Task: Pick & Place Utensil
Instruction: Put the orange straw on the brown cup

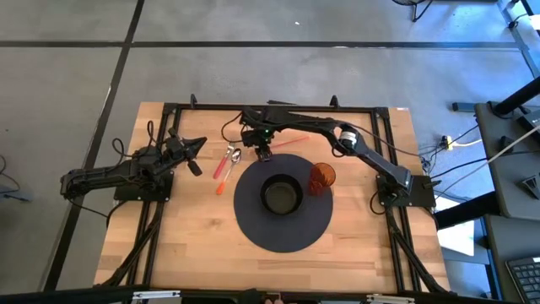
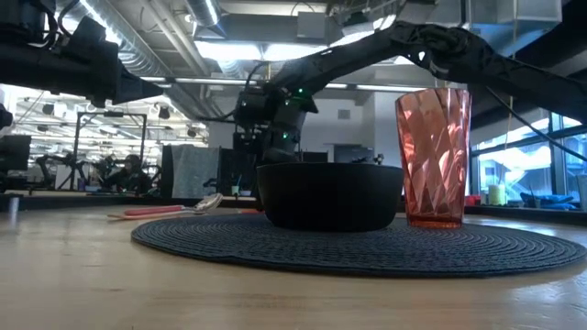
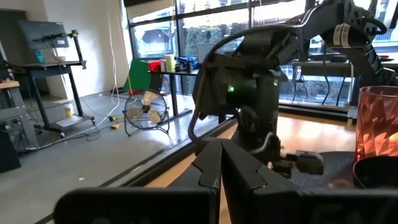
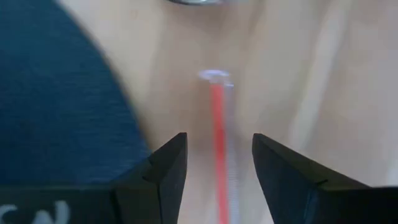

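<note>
The utensils [image 1: 226, 165] lie on the wood just left of the round dark placemat [image 1: 283, 232]: silver heads toward the far edge, red and orange handles toward the near edge. My right gripper [image 1: 263, 154] hovers open at the mat's far-left rim. In the right wrist view a red straw [image 4: 217, 118] lies on the wood between the right gripper's [image 4: 217, 142] two fingers, which stand on either side without touching it. In the low view a red-handled utensil [image 2: 170, 210] rests flat on the table. My left gripper [image 1: 199, 145] waits shut, left of the utensils.
A black bowl [image 1: 281, 194] sits in the middle of the placemat, and an orange faceted cup [image 1: 321, 177] stands on the mat to the bowl's right. Bare wood lies toward the table's near edge and near-left corner. The left wrist view looks at the right arm's wrist [image 3: 249, 93].
</note>
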Available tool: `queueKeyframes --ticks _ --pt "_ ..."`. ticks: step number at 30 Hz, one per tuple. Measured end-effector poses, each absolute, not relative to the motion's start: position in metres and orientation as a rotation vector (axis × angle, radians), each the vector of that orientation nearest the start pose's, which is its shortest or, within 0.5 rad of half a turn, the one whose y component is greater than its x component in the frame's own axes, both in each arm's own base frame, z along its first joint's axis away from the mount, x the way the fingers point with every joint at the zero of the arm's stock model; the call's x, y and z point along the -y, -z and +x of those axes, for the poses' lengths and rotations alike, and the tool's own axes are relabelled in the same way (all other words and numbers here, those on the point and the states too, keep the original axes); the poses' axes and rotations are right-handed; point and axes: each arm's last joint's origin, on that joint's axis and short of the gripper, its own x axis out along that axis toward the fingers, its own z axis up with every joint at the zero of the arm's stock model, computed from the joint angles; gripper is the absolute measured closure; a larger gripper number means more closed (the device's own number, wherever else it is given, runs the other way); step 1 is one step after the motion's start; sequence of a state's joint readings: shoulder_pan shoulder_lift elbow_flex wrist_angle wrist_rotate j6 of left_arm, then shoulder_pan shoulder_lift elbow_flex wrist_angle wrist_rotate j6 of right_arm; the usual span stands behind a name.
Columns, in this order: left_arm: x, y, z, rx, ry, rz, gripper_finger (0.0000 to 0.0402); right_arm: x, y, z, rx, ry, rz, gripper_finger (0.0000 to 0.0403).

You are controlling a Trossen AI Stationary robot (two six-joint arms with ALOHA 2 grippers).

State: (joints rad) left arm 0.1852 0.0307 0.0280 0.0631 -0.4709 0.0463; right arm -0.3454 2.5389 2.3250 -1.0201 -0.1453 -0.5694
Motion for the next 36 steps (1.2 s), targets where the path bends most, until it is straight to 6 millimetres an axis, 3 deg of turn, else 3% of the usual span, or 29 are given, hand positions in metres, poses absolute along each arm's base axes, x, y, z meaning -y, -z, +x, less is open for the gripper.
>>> queueKeyframes --ticks 21,36 --pt "-0.030 -0.177 0.091 0.046 -0.657 0.036 0.0397 0.148 -0.174 0.500 -1.239 -0.113 -0.284 0.0222" --pt "-0.030 -0.177 0.091 0.046 -0.657 0.036 0.0396 0.160 -0.176 0.491 -1.234 -0.142 -0.060 0.0224"
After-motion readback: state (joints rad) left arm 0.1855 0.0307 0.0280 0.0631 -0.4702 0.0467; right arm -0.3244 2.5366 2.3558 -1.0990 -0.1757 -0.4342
